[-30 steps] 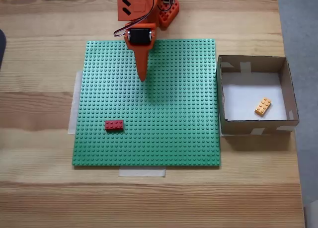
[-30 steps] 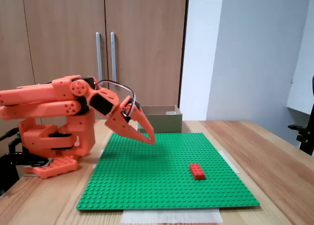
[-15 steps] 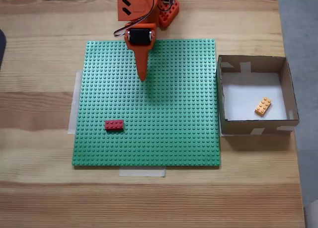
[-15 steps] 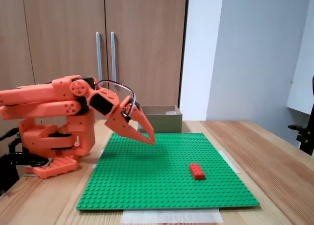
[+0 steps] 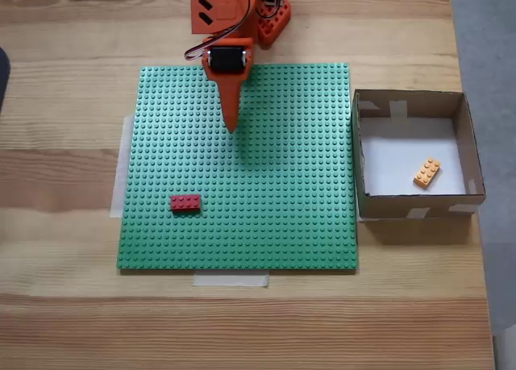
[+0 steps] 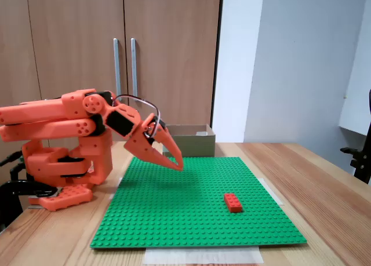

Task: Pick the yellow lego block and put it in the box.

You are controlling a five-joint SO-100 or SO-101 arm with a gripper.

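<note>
Tabletop of pale wood (image 5: pixel 64 80) carrying, from left to right in the top-down fixed view: strip of pale tape (image 5: pixel 125 164) at the left edge of the baseplate; green studded baseplate (image 5: pixel 282 201), lying flat, a second tape strip (image 5: pixel 230 280) under its near edge; red brick (image 5: pixel 185 202) seated on the plate's left half toward the near edge, well apart from the arm; orange arm (image 5: pixel 222 15) folded back at the far table edge, its gripper (image 5: pixel 231 126) pointing out over the plate's far portion, fingers pressed together to a single tip and carrying nothing; in the side-on fixed view the gripper (image 6: pixel 178 165) slopes down with its tip just above the plate, whether touching cannot be told; box (image 5: pixel 359 156) of brown cardboard just beside the plate's right edge, open-topped, white inside; yellow lego block (image 5: pixel 426 172) lying tilted on the box floor toward its right wall, studs up
</note>
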